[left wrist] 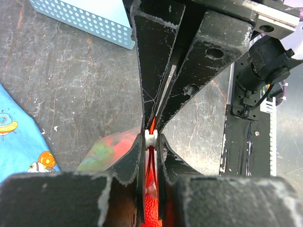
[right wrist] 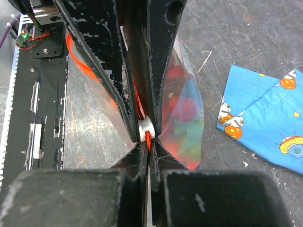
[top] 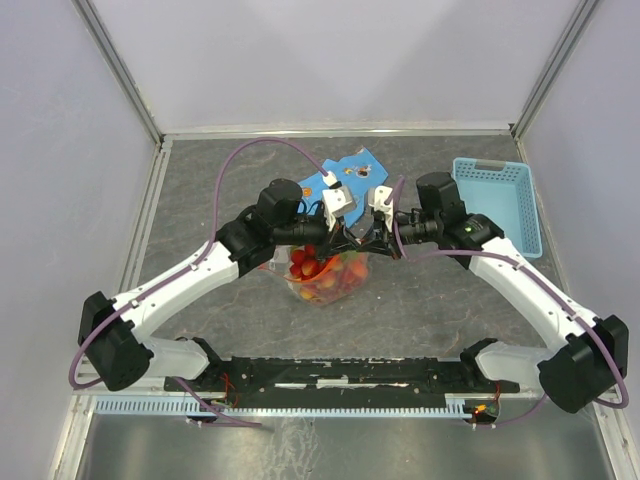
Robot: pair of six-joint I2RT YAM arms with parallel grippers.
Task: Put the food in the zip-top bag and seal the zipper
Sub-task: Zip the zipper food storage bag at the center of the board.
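The clear zip-top bag [top: 325, 278] hangs over the table's middle with the food [top: 318, 268], red and orange toy fruits, inside it. Both grippers meet at its mouth. In the left wrist view my left gripper [left wrist: 150, 139] is shut on the white slider of the red-orange zipper [left wrist: 152, 124], and a red strawberry [left wrist: 151, 208] shows below it. My right gripper [right wrist: 149, 144] is shut on the zipper strip right beside that slider [right wrist: 146, 127]. Red and green fruit [right wrist: 182, 106] blur through the bag's wall [right wrist: 189, 142]. From above, the left gripper [top: 350, 240] and right gripper [top: 370, 238] nearly touch.
A blue patterned cloth [top: 345, 175] lies flat behind the grippers. A light-blue plastic basket [top: 497, 200] stands at the right. The black base rail [top: 340, 375] runs along the near edge. Grey walls close in the table on three sides.
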